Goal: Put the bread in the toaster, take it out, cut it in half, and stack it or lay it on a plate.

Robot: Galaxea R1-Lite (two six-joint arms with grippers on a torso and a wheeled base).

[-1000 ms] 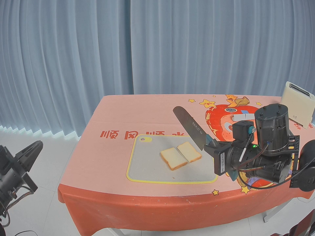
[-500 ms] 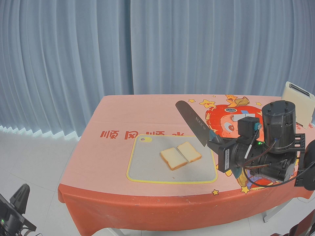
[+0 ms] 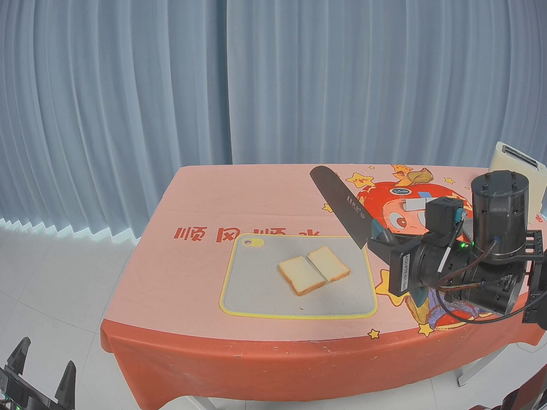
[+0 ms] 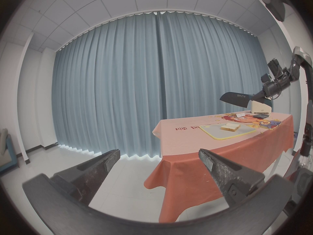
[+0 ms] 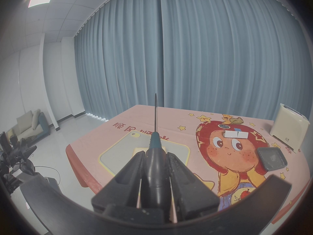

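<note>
Two halves of a cut bread slice lie side by side on the grey cutting board with a yellow rim. My right gripper hangs above the board's right edge, shut on the handle of a knife. The dark blade points up and away over the table. In the right wrist view the gripper clamps the knife, edge-on, with the board beyond it. The cream toaster stands at the far right. My left gripper is low beside the table, open and holding nothing.
A dark square plate lies on the tablecloth near the toaster. A small white tag sits on the printed cartoon. From the left gripper the table stands some way off across bare floor.
My right arm has drawn the knife up and to the right, away from the bread. My left arm has sunk lower at the bottom left.
</note>
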